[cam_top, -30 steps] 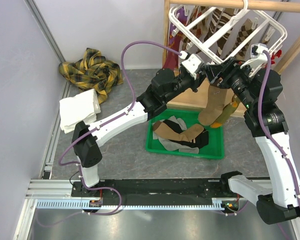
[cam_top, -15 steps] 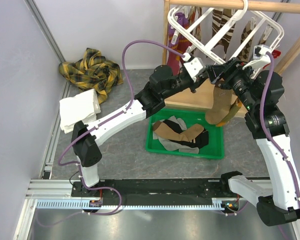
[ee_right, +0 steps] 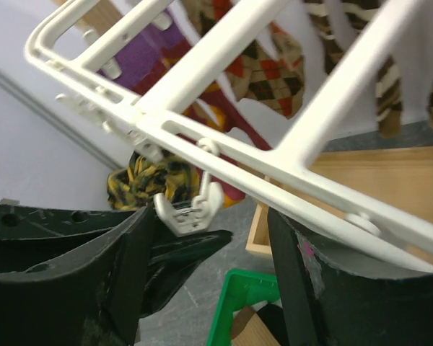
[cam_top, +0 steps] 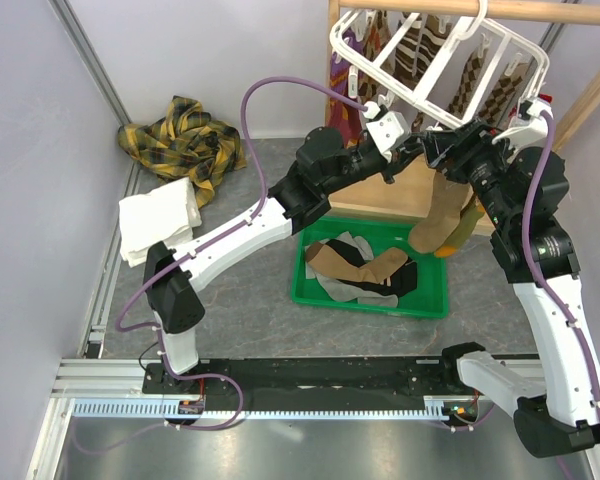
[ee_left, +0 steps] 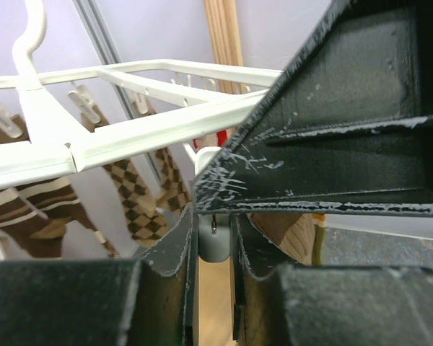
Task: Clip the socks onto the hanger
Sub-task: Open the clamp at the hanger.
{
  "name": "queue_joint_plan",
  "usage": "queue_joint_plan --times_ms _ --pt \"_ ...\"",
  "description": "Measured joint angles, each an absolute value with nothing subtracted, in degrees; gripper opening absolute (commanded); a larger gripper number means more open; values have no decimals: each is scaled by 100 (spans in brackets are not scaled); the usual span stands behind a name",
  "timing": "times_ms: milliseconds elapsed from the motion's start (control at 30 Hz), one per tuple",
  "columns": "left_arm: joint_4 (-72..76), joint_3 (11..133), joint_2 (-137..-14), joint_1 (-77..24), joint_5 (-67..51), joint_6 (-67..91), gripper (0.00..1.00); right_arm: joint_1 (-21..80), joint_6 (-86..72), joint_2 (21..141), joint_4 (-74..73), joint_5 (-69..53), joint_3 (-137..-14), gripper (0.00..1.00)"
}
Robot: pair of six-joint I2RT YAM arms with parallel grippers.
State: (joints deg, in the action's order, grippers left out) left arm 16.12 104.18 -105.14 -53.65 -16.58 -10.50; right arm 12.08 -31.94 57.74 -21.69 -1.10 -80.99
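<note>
Overhead alone, shows an olive sock (cam_top: 438, 212) with an orange toe dangling just below the right gripper (cam_top: 435, 148), top end hidden, holder impossible to tell. From the left wrist instead, shows the left gripper (ee_left: 213, 223) clenched on a grey clip (ee_left: 213, 249) under the white hanger (ee_left: 166, 130). From the right wrist, shows the right fingers (ee_right: 79, 288) spread wide, released, either side of a hanger rail. Nearer, more socks (cam_top: 365, 268) in a green bin (cam_top: 370, 308) on the grey table (cam_top: 250, 310); far left, plaid cloth (cam_top: 185, 140), towel (cam_top: 158, 222), pale walls (cam_top: 40, 150).
</note>
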Motion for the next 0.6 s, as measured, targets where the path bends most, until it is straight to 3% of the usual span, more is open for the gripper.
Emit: queue_joint_plan --times_ms 600 --pt "1817 10641 -10731 -5404 -1959 -683 2 1098 -3111 5634 -1573 106 -7797 61"
